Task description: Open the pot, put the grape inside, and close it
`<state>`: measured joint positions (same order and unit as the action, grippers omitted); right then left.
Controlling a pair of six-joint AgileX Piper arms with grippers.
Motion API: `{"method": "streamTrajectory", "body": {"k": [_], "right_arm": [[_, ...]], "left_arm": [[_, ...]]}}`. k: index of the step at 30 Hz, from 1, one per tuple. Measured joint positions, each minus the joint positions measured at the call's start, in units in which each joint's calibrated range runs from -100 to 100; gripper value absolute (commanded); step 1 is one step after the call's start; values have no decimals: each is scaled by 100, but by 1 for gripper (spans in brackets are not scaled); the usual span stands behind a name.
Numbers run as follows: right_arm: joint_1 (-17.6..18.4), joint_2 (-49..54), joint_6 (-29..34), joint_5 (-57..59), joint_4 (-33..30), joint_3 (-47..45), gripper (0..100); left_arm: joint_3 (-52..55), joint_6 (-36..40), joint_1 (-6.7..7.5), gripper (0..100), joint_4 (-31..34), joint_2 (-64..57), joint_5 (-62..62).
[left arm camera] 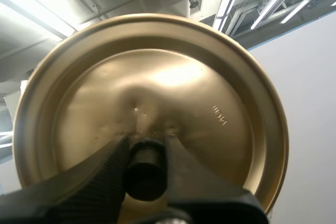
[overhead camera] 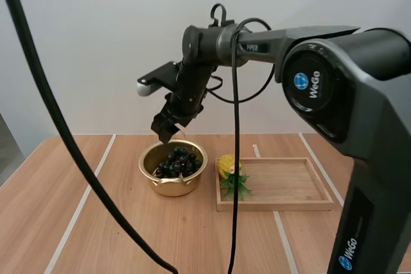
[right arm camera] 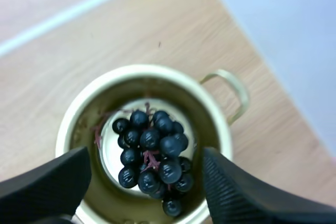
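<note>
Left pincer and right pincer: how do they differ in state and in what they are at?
The left pincer is shut on the lid, pinching its black knob; the right pincer stands open and holds nothing. The left pincer carries the gold lid, while the right pincer hangs over the open pot with the grapes inside. Both have black fingers.

Grapes (overhead camera: 178, 162) in open pot (overhead camera: 171, 188), right hand (overhead camera: 167, 135) above
</note>
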<state>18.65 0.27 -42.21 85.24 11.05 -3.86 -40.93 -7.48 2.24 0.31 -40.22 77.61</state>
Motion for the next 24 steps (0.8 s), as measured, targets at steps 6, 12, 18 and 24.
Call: {"method": "streamTrajectory", "body": {"k": [6,12,18,24], "right_arm": [[0,1123,85,76,-388,32,100],[0,2168,117,263,-838,32,100],[0,2937,171,889,-1293,32,100],[0,3623,389,1259,-1724,32,100]], "left_arm": [[0,0,0,0,12,0,116],[0,0,0,0,12,0,116],[0,0,0,0,12,0,116],[0,0,0,0,12,0,116]]}}
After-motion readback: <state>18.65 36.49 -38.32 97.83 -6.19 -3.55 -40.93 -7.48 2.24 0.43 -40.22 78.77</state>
